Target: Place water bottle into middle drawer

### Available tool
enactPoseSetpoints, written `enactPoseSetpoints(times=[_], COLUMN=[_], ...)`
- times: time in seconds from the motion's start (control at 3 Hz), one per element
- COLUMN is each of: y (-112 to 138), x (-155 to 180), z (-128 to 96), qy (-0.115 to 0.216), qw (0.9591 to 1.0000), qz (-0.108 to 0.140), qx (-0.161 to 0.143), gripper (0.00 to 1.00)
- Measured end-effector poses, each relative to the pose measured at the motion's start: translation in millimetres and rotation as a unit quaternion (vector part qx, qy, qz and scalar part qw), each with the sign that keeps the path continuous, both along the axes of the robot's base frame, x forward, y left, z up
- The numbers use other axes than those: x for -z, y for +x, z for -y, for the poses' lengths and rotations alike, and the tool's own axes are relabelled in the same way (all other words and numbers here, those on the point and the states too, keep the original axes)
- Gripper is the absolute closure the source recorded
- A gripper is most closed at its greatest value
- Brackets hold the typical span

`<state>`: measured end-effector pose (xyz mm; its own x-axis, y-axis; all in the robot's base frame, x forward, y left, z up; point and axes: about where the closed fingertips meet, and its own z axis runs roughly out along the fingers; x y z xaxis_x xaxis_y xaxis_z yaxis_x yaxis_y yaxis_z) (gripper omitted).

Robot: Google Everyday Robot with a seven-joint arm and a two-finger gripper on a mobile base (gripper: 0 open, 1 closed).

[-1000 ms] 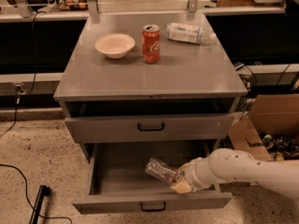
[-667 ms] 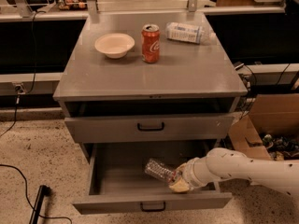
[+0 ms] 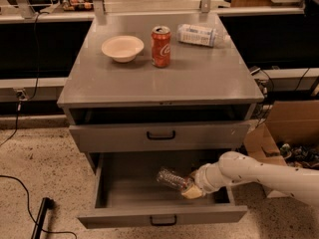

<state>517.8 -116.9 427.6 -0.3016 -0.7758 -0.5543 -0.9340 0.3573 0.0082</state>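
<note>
Gripper [image 3: 191, 189], water bottle [image 3: 172, 178] inside middle drawer [image 3: 199, 214]

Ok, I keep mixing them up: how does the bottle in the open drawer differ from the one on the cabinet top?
The water bottle is clear with barely any label showing; the countertop bottle wears a wide white label. The water bottle is down in the middle drawer, one end at the gripper; the countertop bottle lies free near the soda can. Both are plastic bottles, neither standing upright.

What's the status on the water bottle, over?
Gripper over open middle drawer, shut on water bottle. Bottle tilted, not yet released. Nothing in the way.
</note>
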Motion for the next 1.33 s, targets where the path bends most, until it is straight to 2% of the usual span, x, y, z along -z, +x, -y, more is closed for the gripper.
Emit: enactPoseSetpoints(times=[0.33, 0.67, 1.33], y=[15, 27, 26], x=[3, 3, 6], z=[12, 20, 17], qy=[0.011, 0.017, 0.018], qw=[0.9997, 0.9990, 0.9991], qz=[0.004, 0.004, 0.003], qx=[0.023, 0.040, 0.038], gripper=[1.00, 0.86, 0.40])
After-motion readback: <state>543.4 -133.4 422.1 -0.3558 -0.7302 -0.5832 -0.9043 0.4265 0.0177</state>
